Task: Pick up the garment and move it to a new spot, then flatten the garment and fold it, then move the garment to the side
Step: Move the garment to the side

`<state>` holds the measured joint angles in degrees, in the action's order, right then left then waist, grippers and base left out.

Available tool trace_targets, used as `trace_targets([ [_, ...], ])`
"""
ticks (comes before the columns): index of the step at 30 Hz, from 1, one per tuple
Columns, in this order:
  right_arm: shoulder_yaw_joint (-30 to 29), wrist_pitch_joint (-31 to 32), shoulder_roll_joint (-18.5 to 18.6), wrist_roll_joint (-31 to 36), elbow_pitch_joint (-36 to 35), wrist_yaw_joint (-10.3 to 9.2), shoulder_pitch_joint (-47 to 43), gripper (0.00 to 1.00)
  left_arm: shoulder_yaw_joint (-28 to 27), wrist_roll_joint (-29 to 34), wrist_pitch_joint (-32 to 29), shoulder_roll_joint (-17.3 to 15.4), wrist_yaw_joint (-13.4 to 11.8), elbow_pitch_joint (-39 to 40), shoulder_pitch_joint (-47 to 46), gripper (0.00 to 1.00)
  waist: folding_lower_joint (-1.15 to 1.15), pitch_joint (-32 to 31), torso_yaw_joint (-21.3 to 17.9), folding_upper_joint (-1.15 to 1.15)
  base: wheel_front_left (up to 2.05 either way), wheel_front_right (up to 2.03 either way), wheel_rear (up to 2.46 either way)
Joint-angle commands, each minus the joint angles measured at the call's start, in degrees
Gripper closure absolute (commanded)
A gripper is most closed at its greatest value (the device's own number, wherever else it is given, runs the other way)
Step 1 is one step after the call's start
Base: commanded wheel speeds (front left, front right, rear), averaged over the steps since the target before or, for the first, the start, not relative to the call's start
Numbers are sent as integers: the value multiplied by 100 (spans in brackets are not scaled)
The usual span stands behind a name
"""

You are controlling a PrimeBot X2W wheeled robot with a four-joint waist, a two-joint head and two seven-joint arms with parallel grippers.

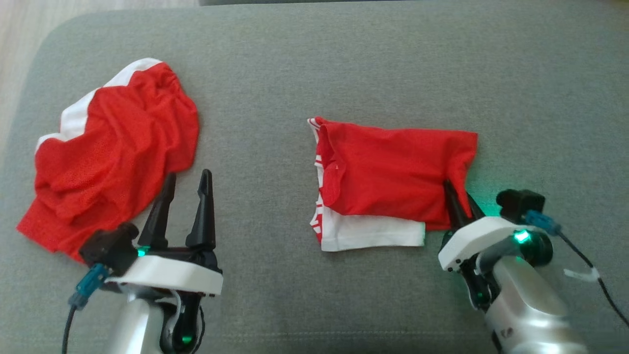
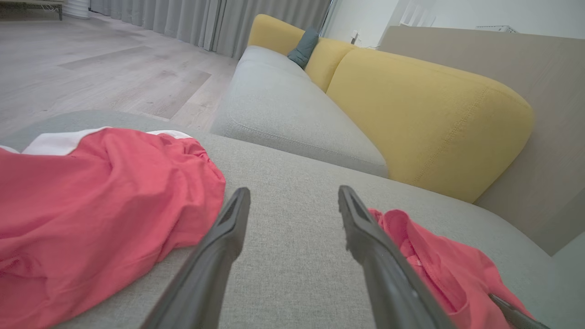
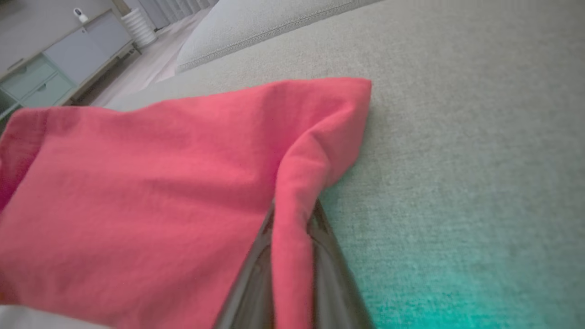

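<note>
Grey upholstered cushion [image 1: 344,59] in the head view; a yellow sofa backrest [image 2: 429,119] and pale wood floor [image 2: 91,64] are seen beyond it in the left wrist view. The task's folded red garment [image 1: 393,167] is laid right of centre, with a white under-layer [image 1: 373,235] exposed along its near edge. A second, crumpled red-and-white garment [image 1: 118,147] is heaped at the left, well apart from it. The right gripper [image 1: 458,192] is placed at the folded garment's near right corner, its fingers [image 3: 331,265] drawn together on a raised ridge of red cloth, as shown in the right wrist view. The left gripper [image 1: 188,174] is held with fingers spread and nothing between them, just beside the crumpled heap.

Risks, as judged:
- **Fold undone.** Only the upper red layer appears to be pinched, so the top could be peeled off the white layer if the corner is lifted.
- **Skewing and bunching.** If the garment is dragged by one corner, its far edge is left unsupported against the textured cushion.
- **Slipping.** The ridge is narrow and thin, and could be pulled out of the pinch under load.
- **Collision.** If the garment is carried leftward, it could be run into the crumpled heap.
</note>
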<state>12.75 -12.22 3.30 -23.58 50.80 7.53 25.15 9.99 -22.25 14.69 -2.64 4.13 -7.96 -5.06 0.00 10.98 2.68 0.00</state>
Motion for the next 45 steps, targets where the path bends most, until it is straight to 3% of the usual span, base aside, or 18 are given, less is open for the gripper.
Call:
trace_targets([
  [1, 134, -72, -42, 176, -58, -4, 175, 100, -230, 61, 30, -23, 38, 186, -207, 0, 0, 1, -54, 0, 0, 0, 0],
  [6, -9, -199, 263, 1255, -140, -4, 533, 100, -244, 58, 30, -23, 40, 260, -229, 0, 0, 49, -305, 0, 0, 0, 0],
  [10, -31, -112, 836, 1849, -402, -4, 817, 100, -111, 117, 30, -23, 71, 316, -416, 0, 0, 213, -519, 0, 0, 0, 0],
  [20, -282, 493, 2366, 1992, -820, -4, 1353, 100, 469, 266, 30, -23, 182, 307, -1499, 0, 0, 751, -853, 0, 0, 0, 0],
  [31, -1406, 790, 2566, 2431, -1207, -4, 1303, 100, 656, 189, 30, -23, 225, 264, -1895, 0, 0, 923, -885, 0, 0, 0, 0],
  [40, -1628, 846, 2575, 2455, -1567, -4, 1088, 100, 592, 175, 30, -23, 244, 271, -1816, 0, 0, 1021, -881, 0, 0, 0, 0],
  [41, -1647, 854, 2560, 2447, -1592, -4, 1073, 90, 581, 175, 30, -23, 246, 264, -1814, 0, 0, 1021, -884, 0, 0, 0, 0],
  [42, -1654, 857, 2537, 2438, -1623, -4, 1052, 56, 569, 172, 30, -23, 248, 258, -1810, 0, 0, 1016, -886, 0, 0, 0, 0],
  [43, -1655, 863, 2514, 2424, -1657, -4, 1031, 1, 558, 163, 30, -23, 249, 256, -1805, 0, 0, 1008, -889, 0, 0, 0, 0],
  [45, -1682, 873, 2473, 2396, -1740, -4, 1001, 0, 544, 143, 30, -23, 251, 248, -1789, 0, 0, 970, -891, 0, 0, 0, 0],
])
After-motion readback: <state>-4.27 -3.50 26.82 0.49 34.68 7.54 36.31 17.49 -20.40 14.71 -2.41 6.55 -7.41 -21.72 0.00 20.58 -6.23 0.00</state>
